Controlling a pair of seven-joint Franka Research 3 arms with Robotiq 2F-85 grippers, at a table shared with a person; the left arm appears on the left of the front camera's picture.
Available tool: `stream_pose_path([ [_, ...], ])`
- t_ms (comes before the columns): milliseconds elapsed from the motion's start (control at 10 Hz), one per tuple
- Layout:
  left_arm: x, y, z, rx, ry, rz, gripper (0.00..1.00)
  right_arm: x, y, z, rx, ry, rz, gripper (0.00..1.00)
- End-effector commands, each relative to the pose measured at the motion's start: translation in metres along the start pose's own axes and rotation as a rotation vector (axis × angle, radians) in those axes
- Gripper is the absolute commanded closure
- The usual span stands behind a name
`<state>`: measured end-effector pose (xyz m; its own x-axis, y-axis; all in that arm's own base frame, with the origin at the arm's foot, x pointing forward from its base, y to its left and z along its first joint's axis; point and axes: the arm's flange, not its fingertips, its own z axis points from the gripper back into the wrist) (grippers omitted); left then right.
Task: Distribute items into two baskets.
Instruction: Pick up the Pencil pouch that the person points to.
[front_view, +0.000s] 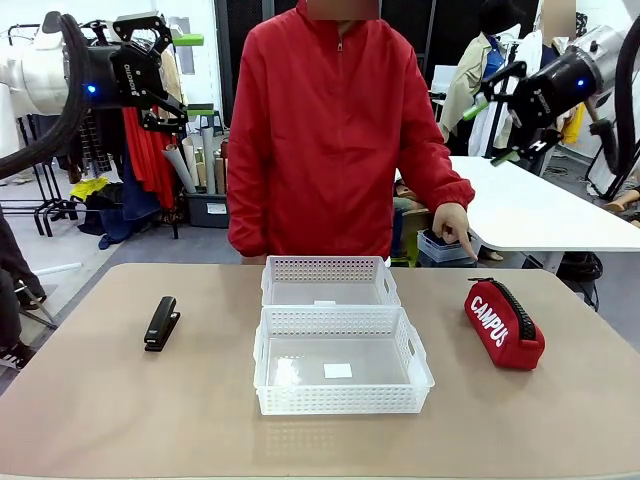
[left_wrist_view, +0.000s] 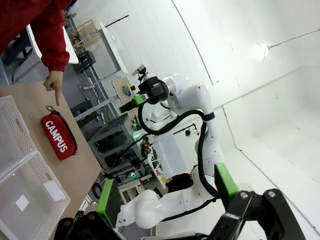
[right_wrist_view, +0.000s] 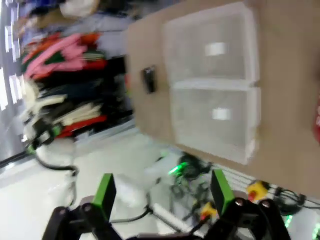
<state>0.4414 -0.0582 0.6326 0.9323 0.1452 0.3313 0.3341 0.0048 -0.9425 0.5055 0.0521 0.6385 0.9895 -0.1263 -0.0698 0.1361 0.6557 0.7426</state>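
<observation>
Two white lattice baskets sit end to end at the table's middle, the far basket (front_view: 330, 268) and the near basket (front_view: 340, 398). A black stapler (front_view: 160, 322) lies to their left and a red "CAMPUS" pouch (front_view: 503, 325) to their right. My left gripper (front_view: 172, 72) hangs open high at the upper left, and my right gripper (front_view: 492, 115) hangs open high at the upper right. The left wrist view shows its own open gripper (left_wrist_view: 167, 195), the pouch (left_wrist_view: 58, 137) and a basket (left_wrist_view: 31, 172). The blurred right wrist view shows its open gripper (right_wrist_view: 163, 192), both baskets (right_wrist_view: 192, 125) and the stapler (right_wrist_view: 148, 79).
A person in a red jacket stands at the far side, one hand (front_view: 456, 225) pointing a finger down just behind the pouch. A white table (front_view: 540, 210) stands behind on the right. Bare tabletop (front_view: 120, 410) lies around the baskets.
</observation>
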Motion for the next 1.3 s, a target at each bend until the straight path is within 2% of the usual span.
stream_pose_path([
  [0, -0.002, -0.001, 0.001, -0.003, -0.003, -0.001, 0.0, 0.003, -0.002, -0.003, -0.26, -0.086, -0.088, 0.0],
  [100, -0.002, -0.001, 0.001, -0.003, -0.003, -0.001, 0.0, 0.005, -0.014, -0.007, -0.352, -0.123, -0.118, 0.0],
  [200, -0.002, -0.001, 0.001, -0.003, -0.003, -0.001, 0.0, 0.007, -0.022, -0.008, -0.419, -0.12, -0.114, 0.0],
  [300, -0.002, -0.001, 0.001, -0.003, -0.003, -0.001, 0.0, 0.009, -0.036, -0.011, -0.503, -0.142, -0.053, 0.0],
  [600, -0.002, -0.001, 0.001, -0.003, -0.003, -0.001, 0.0, 0.013, -0.082, -0.024, -0.718, -0.023, -0.023, 0.0],
  [800, -0.002, -0.001, 0.001, -0.003, -0.003, -0.001, 0.0, 0.02, -0.099, -0.032, -0.734, 0.026, -0.023, 0.0],
  [900, -0.002, -0.001, 0.001, -0.003, -0.003, -0.001, 0.0, 0.021, -0.098, -0.032, -0.697, 0.015, 0.015, 0.0],
  [1000, -0.002, -0.001, 0.001, -0.003, -0.003, -0.001, 0.0, 0.018, -0.102, -0.033, -0.722, 0.006, -0.057, 0.0],
  [1200, -0.002, -0.001, 0.001, -0.003, -0.003, -0.001, 0.0, 0.018, -0.102, -0.033, -0.722, 0.006, -0.057, 0.0],
])
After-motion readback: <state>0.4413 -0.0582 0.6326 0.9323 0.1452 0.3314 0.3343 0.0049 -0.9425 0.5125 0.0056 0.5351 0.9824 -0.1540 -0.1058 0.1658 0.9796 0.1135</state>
